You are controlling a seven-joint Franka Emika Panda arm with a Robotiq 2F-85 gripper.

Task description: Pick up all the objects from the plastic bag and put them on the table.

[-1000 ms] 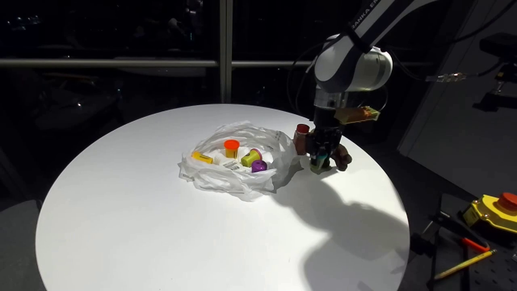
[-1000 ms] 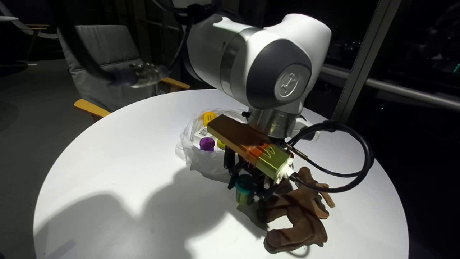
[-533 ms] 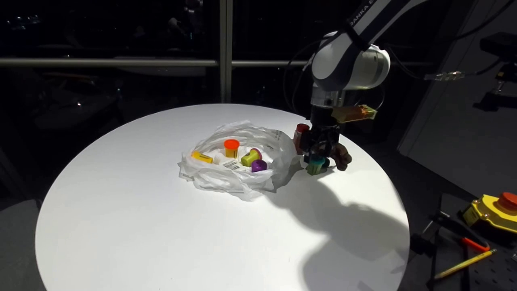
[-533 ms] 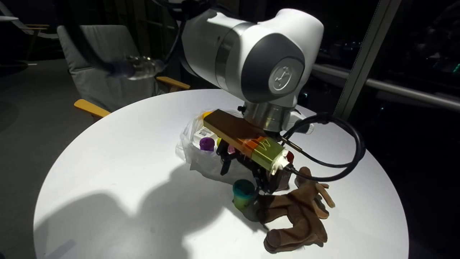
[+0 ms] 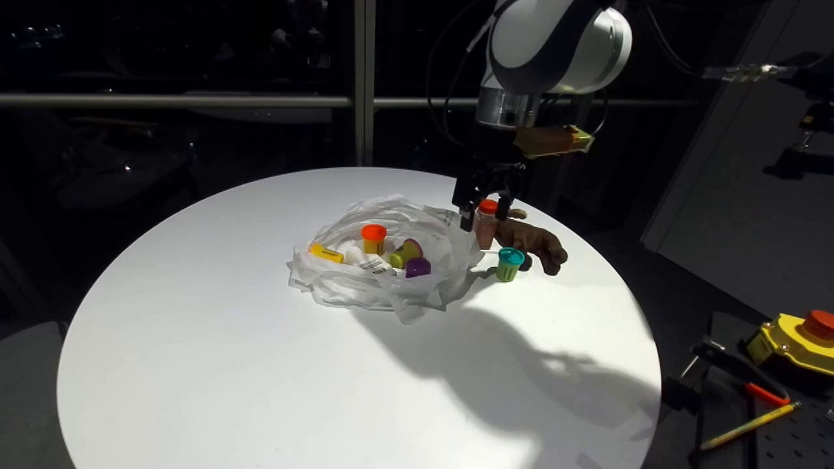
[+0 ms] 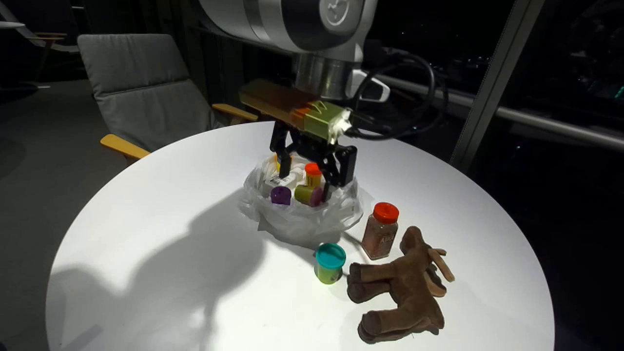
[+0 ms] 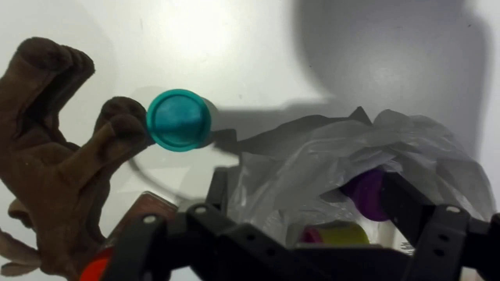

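The bottle [image 6: 379, 237] stands between bag [image 6: 300, 223] and toy [image 6: 412, 290]

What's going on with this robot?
A white robot arm is unpacking a whitish plastic bag. Its open black end effector hangs empty nearby. A teal-lidded green tub, red-capped clear bottle and brown plush animal are on the round white table. Others, including an orange-lidded yellow tub, are in the bag.

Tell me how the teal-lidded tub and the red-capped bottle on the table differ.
Height: the red-capped bottle is taller, the teal-lidded tub shorter.
Body: the bottle looks see-through with reddish-brown contents, while the tub is green.
Shape: the bottle has flat sides, whereas the tub is round.
Shared: both stand upright and closed on the table, outside the plastic bag.
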